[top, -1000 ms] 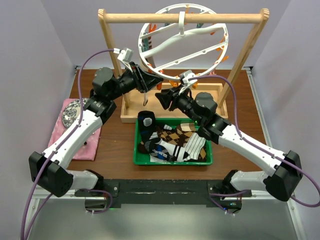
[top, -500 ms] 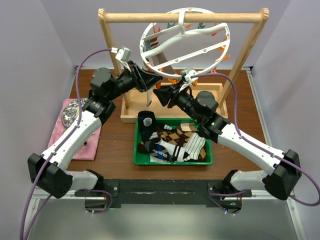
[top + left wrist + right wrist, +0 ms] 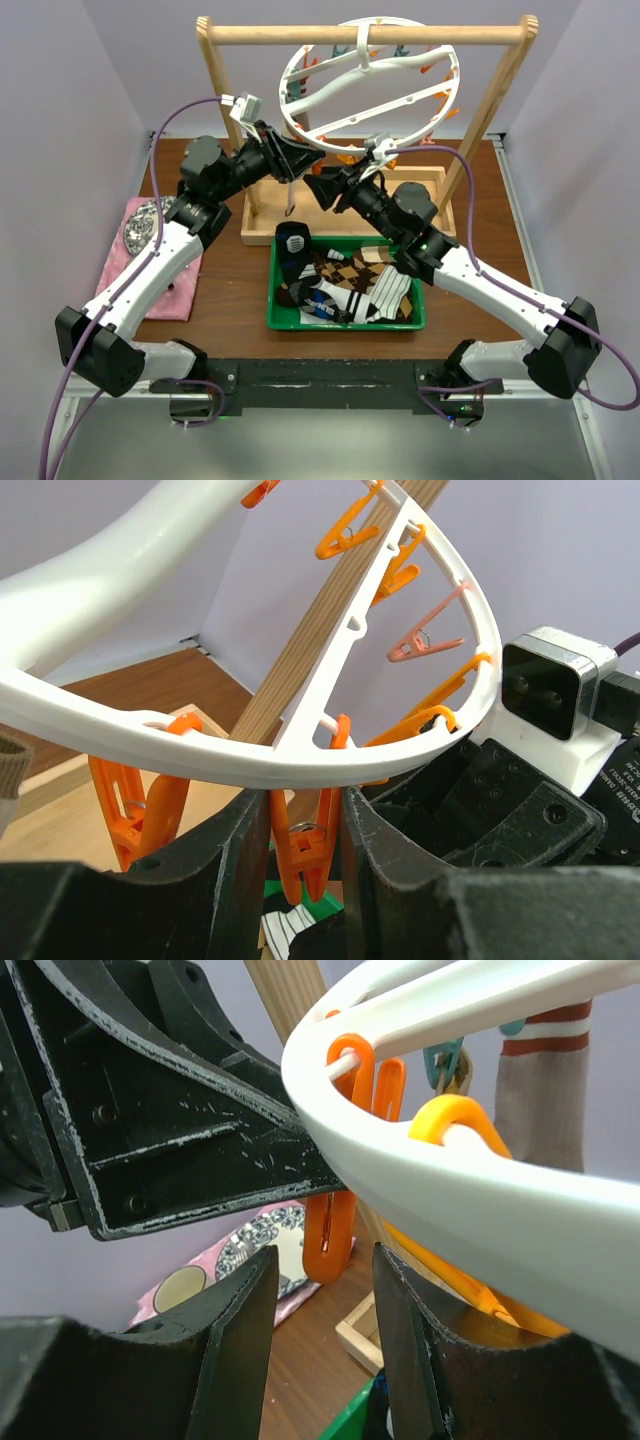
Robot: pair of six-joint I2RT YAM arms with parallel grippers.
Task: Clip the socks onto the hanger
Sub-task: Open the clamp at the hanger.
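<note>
Left of centre in the top view, the left gripper (image 3: pixel 305 810) pinches a small orange plastic peg (image 3: pixel 303 852) under the rim of the large white plastic ring hanger (image 3: pixel 250 765). It should probably keep a firm, steady squeeze. Just right, the right gripper (image 3: pixel 325 1270) is spread and empty. It likely has to close on the orange peg at the hanger's rim.

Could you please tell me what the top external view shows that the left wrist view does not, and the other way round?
Only the top view shows the pink cloth, the hook over the round bar and the whole heap of socks. Only the left wrist view shows the orange peg pinched in the left claw from close up. Both show the white hanger, the wooden frame and some of the green tray.
</note>
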